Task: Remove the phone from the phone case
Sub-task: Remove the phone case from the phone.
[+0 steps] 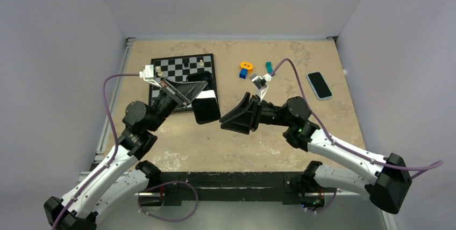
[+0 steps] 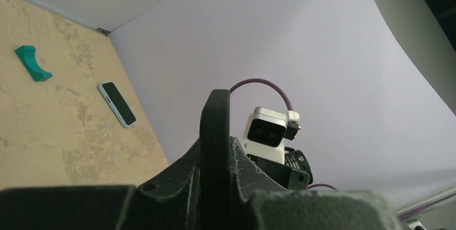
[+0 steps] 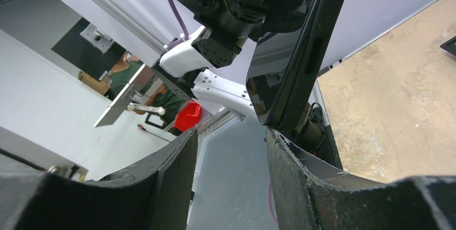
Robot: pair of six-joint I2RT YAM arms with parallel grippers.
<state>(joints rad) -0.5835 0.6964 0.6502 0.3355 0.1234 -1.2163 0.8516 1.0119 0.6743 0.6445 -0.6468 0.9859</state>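
My left gripper (image 1: 200,91) is shut on a black phone in a black case (image 1: 207,109) and holds it up off the table over the chessboard's near right corner. In the left wrist view the phone (image 2: 215,117) stands edge-on, clamped between that gripper's (image 2: 215,187) jaws. My right gripper (image 1: 230,122) is open and empty just right of the phone, pointed at it. In the right wrist view the phone (image 3: 290,52) hangs just beyond and right of the gap of the right gripper (image 3: 231,149), close to the right finger, not between the jaws.
A chessboard (image 1: 177,69) with a few pieces lies at the back left. Orange and blue blocks (image 1: 246,69) and a teal piece (image 1: 269,67) lie at the back middle. A second phone in a light blue case (image 1: 319,85) lies flat at the right and also shows in the left wrist view (image 2: 117,103).
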